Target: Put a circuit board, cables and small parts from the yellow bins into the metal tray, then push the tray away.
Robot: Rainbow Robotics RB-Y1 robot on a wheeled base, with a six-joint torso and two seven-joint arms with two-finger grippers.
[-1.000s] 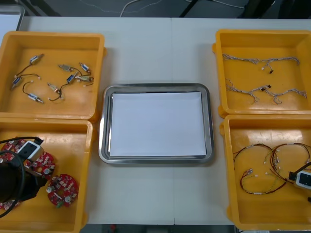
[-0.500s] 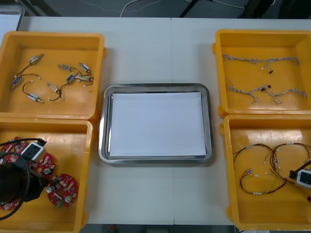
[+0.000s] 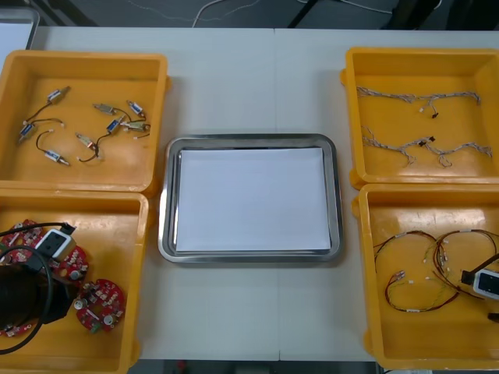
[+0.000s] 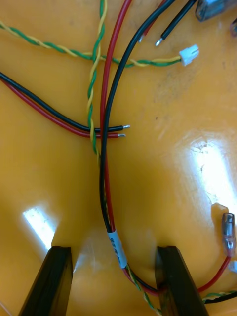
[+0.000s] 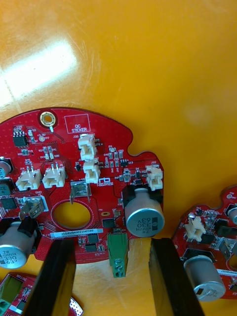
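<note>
The left gripper hangs low inside the near yellow bin on the robot's left. Its black fingers are spread wide and grip nothing. A round red circuit board lies flat on the bin floor, and its edge reaches in between the fingertips, with its green connector in the gap. I cannot tell if either finger touches the board. A second board lies just outside one finger.

The right gripper is low in the near bin on the robot's right. Its fingers are also spread wide and grip nothing. A red and black cable runs between them, and its white label sits midway in the gap. Just past the fingertips a twisted green and yellow cable crosses it.

Farther out, between the two grippers and well apart from both, the metal tray sits flat, white inside. Beyond the left gripper, the far bin holds small metal parts. Beyond the right gripper, the other far bin holds pale twisted cables.
</note>
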